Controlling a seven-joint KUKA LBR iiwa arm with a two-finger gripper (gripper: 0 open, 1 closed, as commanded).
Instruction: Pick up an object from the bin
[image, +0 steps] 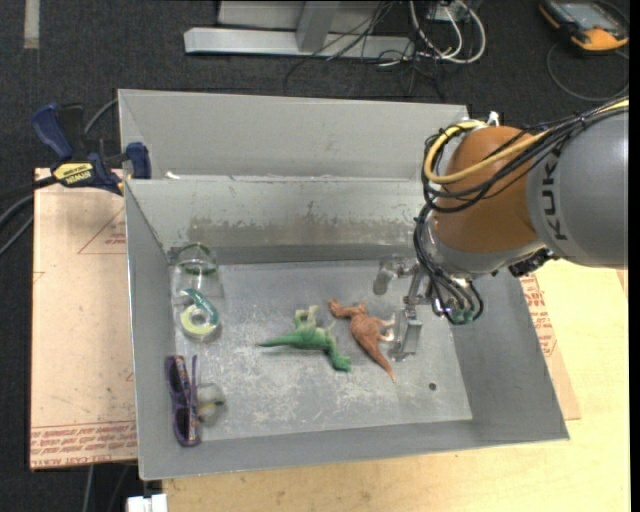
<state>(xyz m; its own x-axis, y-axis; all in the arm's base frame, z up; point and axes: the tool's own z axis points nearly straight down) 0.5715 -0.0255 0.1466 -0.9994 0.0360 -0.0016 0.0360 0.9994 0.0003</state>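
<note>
My gripper (397, 308) hangs low over the right half of the bin floor, open, with one finger toward the back wall and the other toward the front. Nothing sits between the fingers. An orange toy dinosaur (366, 332) lies just left of the gripper, its body beside the nearer fingertip (405, 340) and its tail pointing toward the bin's front. I cannot tell whether that fingertip touches it. A green toy dinosaur (312, 342) lies further left, next to the orange one, tail stretched out to the left.
A clear plastic tape dispenser with a greenish roll (196, 302) lies by the left wall. Purple sunglasses (183, 398) rest in the front left corner. The arm's orange cover and cables hang over the bin's right wall.
</note>
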